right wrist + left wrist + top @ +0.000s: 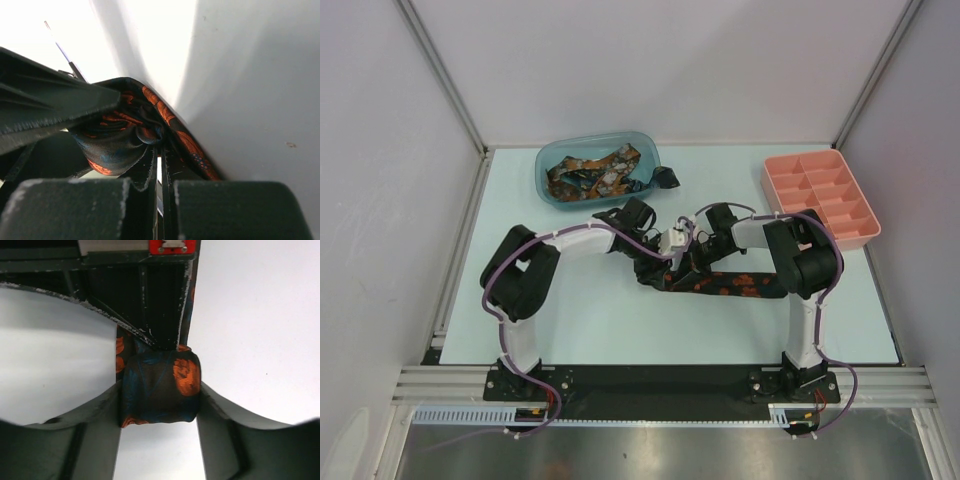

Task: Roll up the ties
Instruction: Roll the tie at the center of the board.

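Counter [590, 325] is a flat pale-mint sheet, pretty plain, boxed in on three sides by white wall panels [670, 70] with silver frame posts [440, 75] running up the corners. At the near edge there's a black plate [660, 395] where both arms are bolted.

The left tool [160, 412] and right tool [159, 162] meet around the middle of the counter. One tie [745, 285], dark with orange blotches, lies flat and trails off to the right of them, passing under the right arm. Its rolled end [160, 387] sits right between the left tool's fingers [95, 415] and touches both of them, so that tool is holding the bundle. The right tool is closed tight, with its tips pressed up against the same bundle from the other side. I can't tell if it's actually nipping any fabric.

Beyond the tools and a bit left, a blue tub [544, 172] holds a heap of more ties [590, 175], with one dark end flopped over its rim. Off to the right of the tools, toward the back wall, sits a pink divided tray [869, 232].
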`<action>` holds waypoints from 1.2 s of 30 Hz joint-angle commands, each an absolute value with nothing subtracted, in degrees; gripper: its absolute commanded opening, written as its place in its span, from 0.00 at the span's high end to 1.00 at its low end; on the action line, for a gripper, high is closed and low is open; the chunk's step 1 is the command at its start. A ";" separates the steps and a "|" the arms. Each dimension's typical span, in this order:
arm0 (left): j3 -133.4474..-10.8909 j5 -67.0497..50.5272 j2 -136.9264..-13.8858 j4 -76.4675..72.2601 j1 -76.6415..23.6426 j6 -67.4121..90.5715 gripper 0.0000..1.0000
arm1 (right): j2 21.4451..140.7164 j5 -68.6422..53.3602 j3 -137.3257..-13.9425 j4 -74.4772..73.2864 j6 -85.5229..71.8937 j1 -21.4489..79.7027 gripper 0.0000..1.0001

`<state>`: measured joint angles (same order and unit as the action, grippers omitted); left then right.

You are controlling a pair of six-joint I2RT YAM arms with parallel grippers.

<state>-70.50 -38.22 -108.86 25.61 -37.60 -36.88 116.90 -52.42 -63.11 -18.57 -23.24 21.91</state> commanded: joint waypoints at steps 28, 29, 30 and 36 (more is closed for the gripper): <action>-76.99 -31.47 -119.08 31.46 -45.88 -34.28 0.66 | 108.65 -52.46 -60.47 -30.31 -11.52 16.88 0.61; -77.25 -31.46 -119.35 31.90 -45.97 -34.36 0.66 | 107.85 -52.99 -60.73 -31.02 -11.17 16.00 0.59; -77.43 -31.20 -119.53 31.99 -46.05 -34.37 0.66 | 107.23 -54.13 -60.82 -31.29 -10.99 15.74 0.58; -78.22 -29.27 -120.59 31.82 -46.49 -34.28 0.64 | 105.91 -56.86 -59.51 -26.04 -17.30 15.90 0.53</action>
